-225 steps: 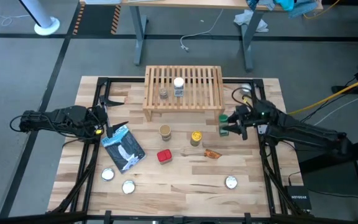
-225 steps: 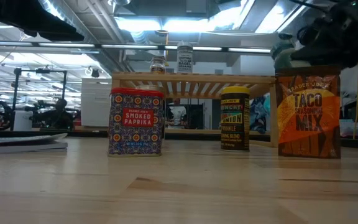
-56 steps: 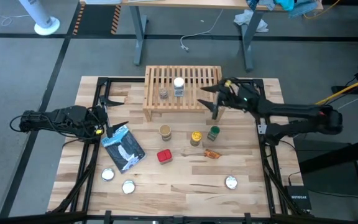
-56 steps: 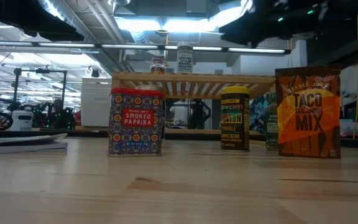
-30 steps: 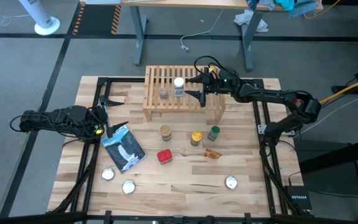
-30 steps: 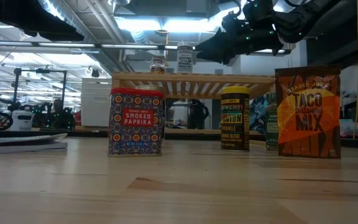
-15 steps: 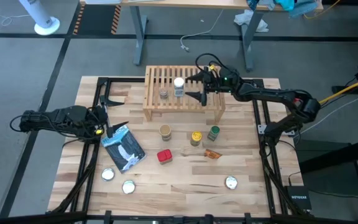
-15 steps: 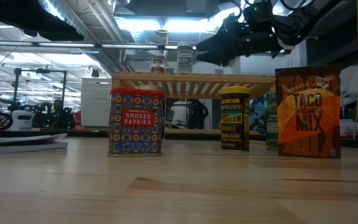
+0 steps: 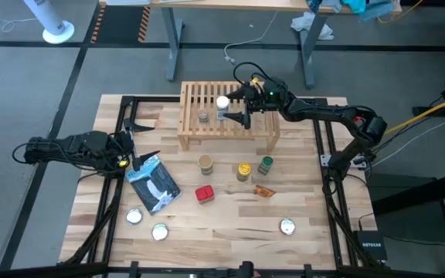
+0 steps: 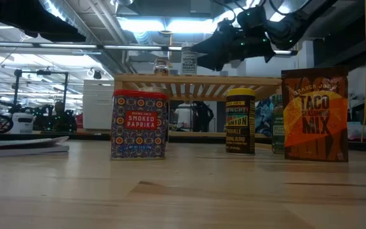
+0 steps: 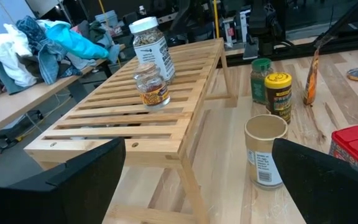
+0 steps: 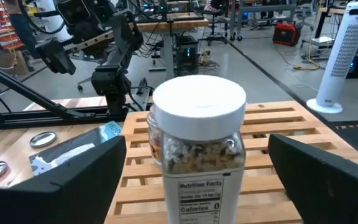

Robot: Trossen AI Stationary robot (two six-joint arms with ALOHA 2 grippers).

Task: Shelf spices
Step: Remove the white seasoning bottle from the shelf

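Observation:
The light-wood shelf (image 9: 228,116) stands at the table's far middle. On its slats stand a white-lidded jar (image 12: 197,149) and a small clear jar (image 9: 204,116). My right gripper (image 9: 238,106) hovers level over the shelf top, open, coming from the table's right. Its fingers stand on either side of the white-lidded jar without touching it. On the table in front stand a tan-lidded jar (image 9: 205,163), a yellow-lidded jar (image 9: 243,171), a green-lidded jar (image 9: 265,164), a red tin (image 9: 204,193) and an orange packet (image 9: 263,191). My left gripper (image 9: 134,154) waits open at the table's left edge.
A blue-and-white pouch (image 9: 154,184) lies left of the red tin. Three flat silver discs (image 9: 134,217), (image 9: 159,231), (image 9: 287,226) lie near the front edge. The shelf's right half has bare slats (image 9: 261,100). Dark frame bars run along the table's left and right sides.
My right gripper has gone a little toward the table's left along the shelf top, closing in on the white-lidded jar, and its fingers have spread wider. The jars on the shelf and on the table have stayed where they were.

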